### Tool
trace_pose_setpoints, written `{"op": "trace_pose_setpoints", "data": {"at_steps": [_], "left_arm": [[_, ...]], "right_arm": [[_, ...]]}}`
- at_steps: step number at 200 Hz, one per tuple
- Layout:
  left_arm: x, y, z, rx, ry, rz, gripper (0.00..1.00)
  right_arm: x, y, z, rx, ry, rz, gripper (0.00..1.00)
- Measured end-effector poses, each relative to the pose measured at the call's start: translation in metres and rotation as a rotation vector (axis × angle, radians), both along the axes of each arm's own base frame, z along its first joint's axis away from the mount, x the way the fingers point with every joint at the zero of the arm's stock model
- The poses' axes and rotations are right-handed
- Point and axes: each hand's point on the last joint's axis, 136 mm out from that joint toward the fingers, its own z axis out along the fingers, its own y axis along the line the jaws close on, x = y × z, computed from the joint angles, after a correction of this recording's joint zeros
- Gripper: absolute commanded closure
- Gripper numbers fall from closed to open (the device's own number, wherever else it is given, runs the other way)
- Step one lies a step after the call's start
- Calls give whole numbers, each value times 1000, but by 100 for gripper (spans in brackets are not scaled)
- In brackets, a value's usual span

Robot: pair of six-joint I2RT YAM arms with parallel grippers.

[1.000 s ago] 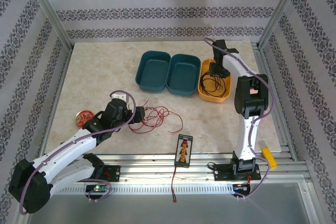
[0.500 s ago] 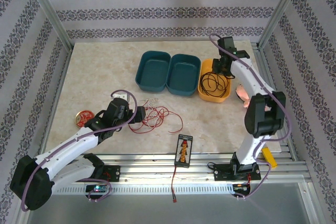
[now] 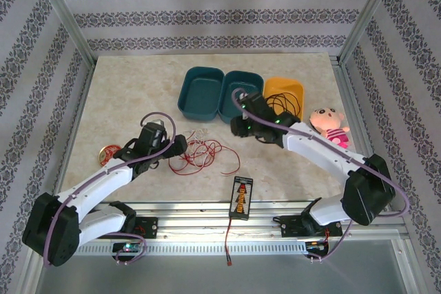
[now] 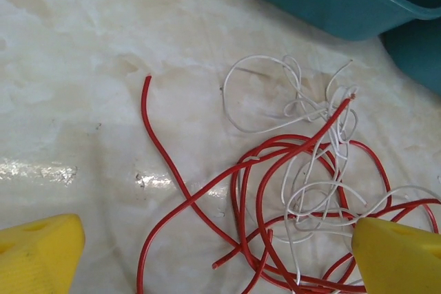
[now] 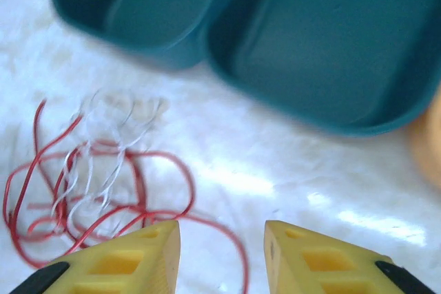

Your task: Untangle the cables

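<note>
The left claw (image 4: 215, 258) hangs low over the table with its yellow fingers spread wide and nothing between them. Directly ahead of it, and reaching in between the two fingertips, lies the red cable (image 4: 275, 163), a loose sprawl of loops with one free end running off towards the claw's left finger. The white cable (image 4: 303, 108) is threaded through those loops. Its small knotted curls sit just beyond the red ones, on the side of the claw's right finger, and several white strands cross over and under the red.

The right claw (image 5: 222, 253) also has its fingers apart and holds nothing. From its own camera, the same red and white tangle lies ahead and to its left, near but not touching. The two teal bins (image 3: 201, 94) stand ahead of it.

The black cable (image 3: 281, 107) lies by itself in the yellow bin (image 3: 284, 82), behind the right claw and well apart from the other two.

With the black one apparently sorted, the step in hand looks like parting red from white.

The next move probably calls for each claw to take a single colour. The left could drop to the tabletop and pinch a red strand clear of any white. The right could come in over the white curls on the far side. A slow pull in opposite directions should then let the loops slip free rather than tighten.
</note>
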Motion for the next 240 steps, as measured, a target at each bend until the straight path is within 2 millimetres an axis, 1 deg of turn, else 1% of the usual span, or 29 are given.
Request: {"op": "trace_pose_setpoints", "data": {"at_steps": [12, 26, 42, 59, 83, 115, 132, 167, 192, 240], "left_arm": [[2, 4, 0, -15, 5, 18, 1], [4, 6, 0, -39, 7, 34, 1], [5, 11, -3, -66, 12, 55, 1], [2, 15, -12, -91, 32, 74, 1], [-5, 16, -22, -113, 65, 79, 1], [-5, 11, -21, -140, 67, 66, 1], [-5, 9, -20, -148, 66, 58, 1], [-5, 4, -19, -169, 68, 41, 0], [-4, -2, -19, -199, 74, 24, 7], [-1, -14, -27, -246, 106, -3, 14]], "right_arm": [[-13, 17, -4, -7, 2, 49, 63], [-23, 35, -8, -9, 3, 86, 63], [-26, 47, -18, -26, 20, 105, 65], [-25, 54, -38, -58, 57, 103, 65], [-25, 53, -64, -109, 111, 90, 65], [-26, 44, -87, -180, 151, 65, 64], [-26, 40, -96, -205, 163, 55, 64], [-31, 31, -108, -242, 176, 58, 57], [-30, 29, -115, -271, 169, 81, 52], [-23, 32, -133, -341, 146, 158, 49]]}}
